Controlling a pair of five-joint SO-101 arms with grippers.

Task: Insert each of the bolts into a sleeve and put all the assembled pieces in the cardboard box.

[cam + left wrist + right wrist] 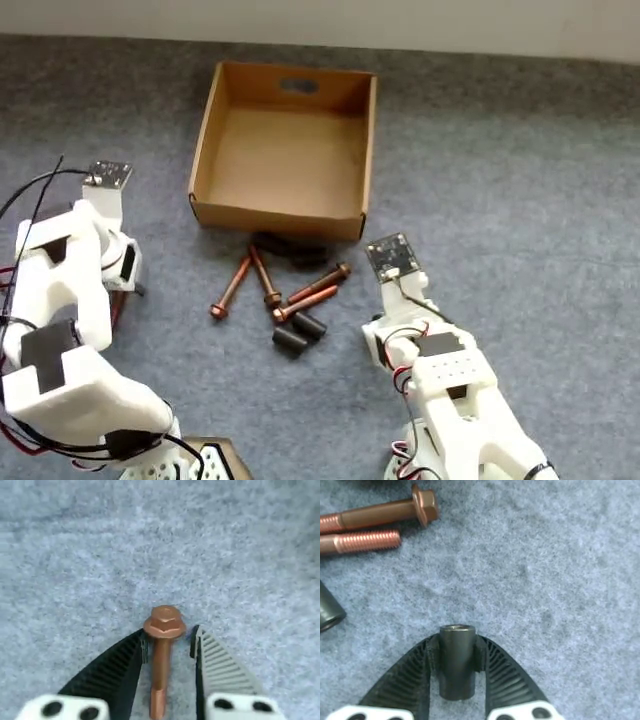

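Note:
My left gripper (169, 637) is closing on a copper bolt (163, 630), whose hex head sticks out past the fingertips over the grey carpet. The right gripper (456, 642) is shut on a black sleeve (456, 665), its open end pointing forward. Two more bolts (380, 512) lie beyond the right gripper. From above, several loose bolts (265, 275) and two black sleeves (300, 333) lie on the carpet between my arms, in front of the cardboard box (205, 150). More dark sleeves (290, 248) rest against the box's front wall. The left arm (75, 270) stands left of the pile, the right arm (440, 370) to its right.
The open-topped box has nothing in it. Another sleeve (327, 612) lies close beside the right gripper. Bare carpet stretches to the right of the box and around the right arm.

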